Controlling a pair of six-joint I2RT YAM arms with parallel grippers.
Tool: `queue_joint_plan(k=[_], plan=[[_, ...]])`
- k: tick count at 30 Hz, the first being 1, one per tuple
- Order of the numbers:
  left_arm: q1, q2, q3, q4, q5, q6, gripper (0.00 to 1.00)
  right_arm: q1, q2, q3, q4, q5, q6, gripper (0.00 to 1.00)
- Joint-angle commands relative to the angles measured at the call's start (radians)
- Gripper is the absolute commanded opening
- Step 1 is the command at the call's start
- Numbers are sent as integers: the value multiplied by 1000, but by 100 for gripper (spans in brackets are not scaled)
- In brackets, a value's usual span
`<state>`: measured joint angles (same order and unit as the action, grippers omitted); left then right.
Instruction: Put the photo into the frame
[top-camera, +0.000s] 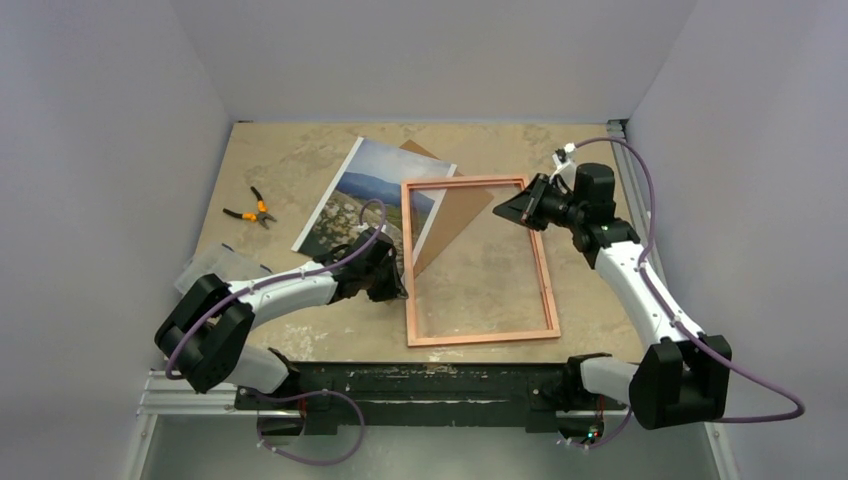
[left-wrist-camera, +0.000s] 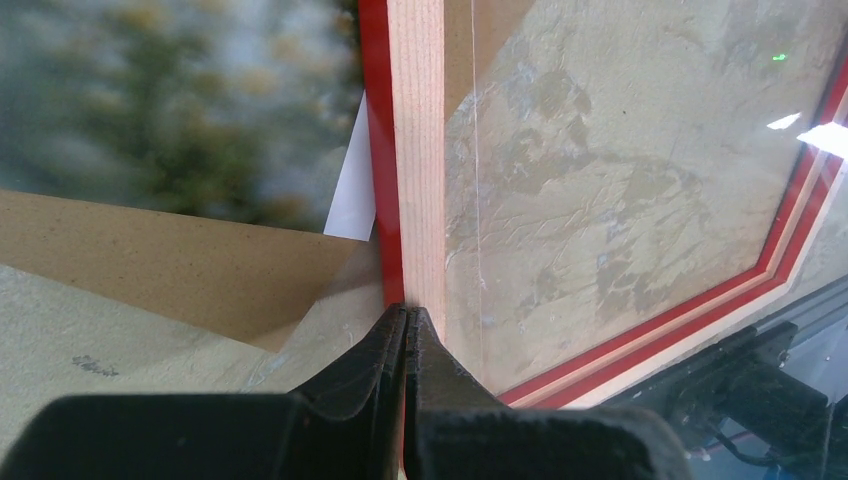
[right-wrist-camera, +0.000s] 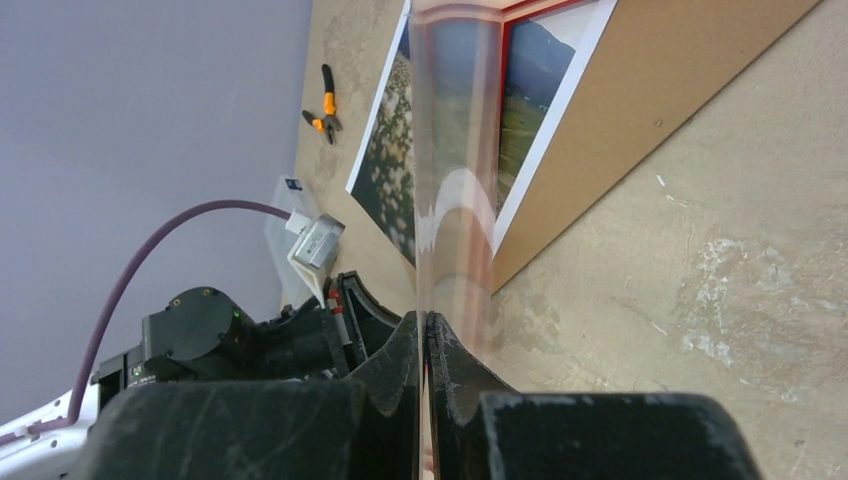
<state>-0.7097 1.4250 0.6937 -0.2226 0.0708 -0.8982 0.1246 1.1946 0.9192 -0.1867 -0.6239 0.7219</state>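
- Frame (top-camera: 480, 338) mid-table, pale wood back up, red front showing only along the rail edges in the L wrist view.
- Far-left corner of frame overlapping photo (top-camera: 368, 188) and brown backing board (top-camera: 458, 215); rest of frame over bare table (top-camera: 290, 150).
- Can't tell whether frame lies fully flat or is tipped up on one side.
- Photo face up, far-left of frame, set at an angle; mountains and sky readable. Right part tucked under frame's L rail, visible through the glazing.
- Lying on top of the board; board sticking out past photo's far edge and to its right.
- L gripper (left-wrist-camera: 405, 312) at frame's L rail, near end: fingers pressed together, nothing btwn them, tips touching the wood rail.
- R gripper (right-wrist-camera: 424, 318) inside the far-right corner of frame: fingers clamped tight on the edge of the clear pane (right-wrist-camera: 455, 150), seen edge-on running away from the tips.
- Orange-handled pliers (top-camera: 250, 211) well to the left, apart from everything.
- Clear plastic item (top-camera: 212, 268) near L arm; too faint to say what.
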Motion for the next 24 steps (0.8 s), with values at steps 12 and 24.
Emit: queue_joint_plan(k=[12, 24], plan=[[-1, 63, -33, -161, -103, 44, 0, 4, 14, -23, 93, -54, 63, 0], [0, 70, -25, -170, -105, 47, 0, 6, 16, -24, 42, -33, 71, 0]])
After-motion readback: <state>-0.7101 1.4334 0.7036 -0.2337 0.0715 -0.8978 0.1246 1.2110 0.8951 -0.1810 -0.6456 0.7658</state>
